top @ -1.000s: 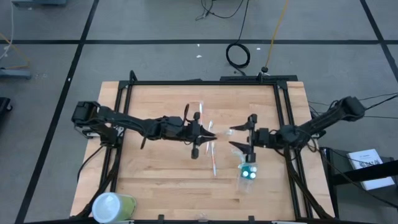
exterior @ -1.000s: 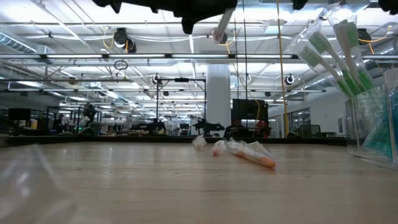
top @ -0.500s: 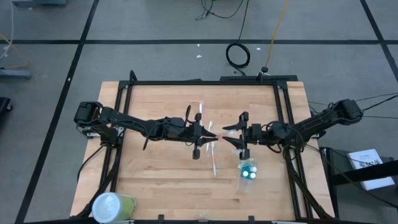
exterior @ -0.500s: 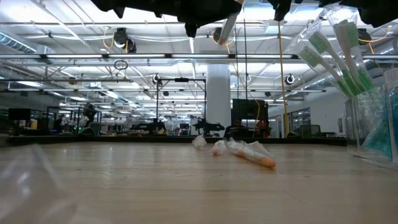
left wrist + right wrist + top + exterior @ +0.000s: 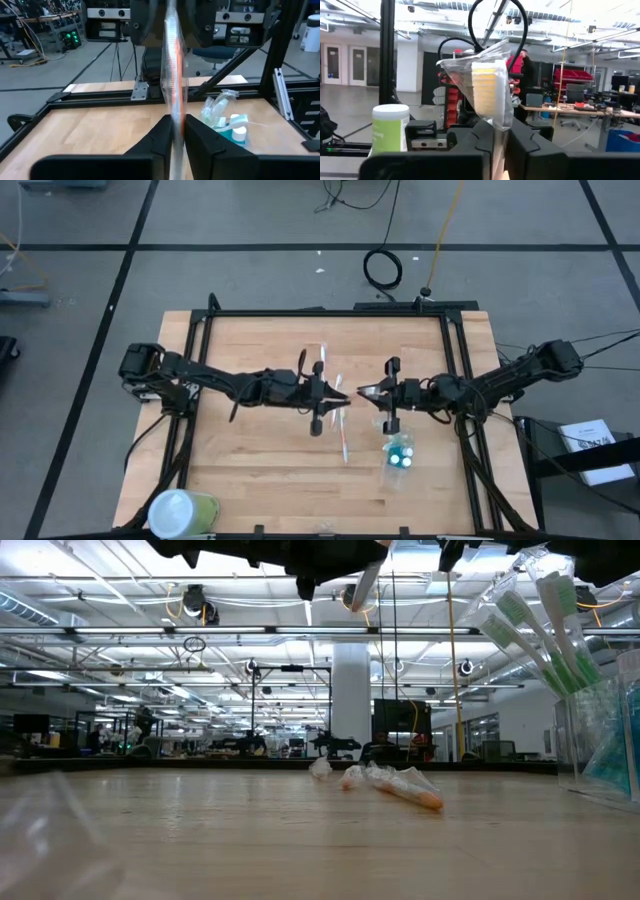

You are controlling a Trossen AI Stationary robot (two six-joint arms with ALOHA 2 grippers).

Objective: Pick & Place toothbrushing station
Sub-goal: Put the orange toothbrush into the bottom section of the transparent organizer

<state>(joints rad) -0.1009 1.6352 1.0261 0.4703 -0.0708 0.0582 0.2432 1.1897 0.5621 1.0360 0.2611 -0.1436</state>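
A clear-wrapped orange toothbrush hangs in the air over the table's middle, spanning my two grippers. My left gripper is shut on one end, and my right gripper is shut on the bristle end. A second wrapped orange toothbrush lies flat on the table just nearer. The clear holder with teal tubes stands to the near right. In the low view it holds green and white toothbrushes upright. My left gripper pinches the wrapped toothbrush at its handle end between its two fingers, coming nearly level from the table's left, fingers across the brush. The brush is clear of the table and runs on toward my right gripper. My right gripper pinches the wrapper just below the bristle head between its two fingers, coming from the table's right and slanting slightly up. The head and loose wrapper stick up above the fingers, clear of the table.
A yellow-green container with a white lid stands at the near left corner. Another wrapped toothbrush lies just beyond the grippers. A black frame borders the wooden table top.
My right gripper has moved toward the table's left, up to the left gripper, and has shut from wide open onto the free end of the wrapped toothbrush. The left gripper and the brush have stayed put.
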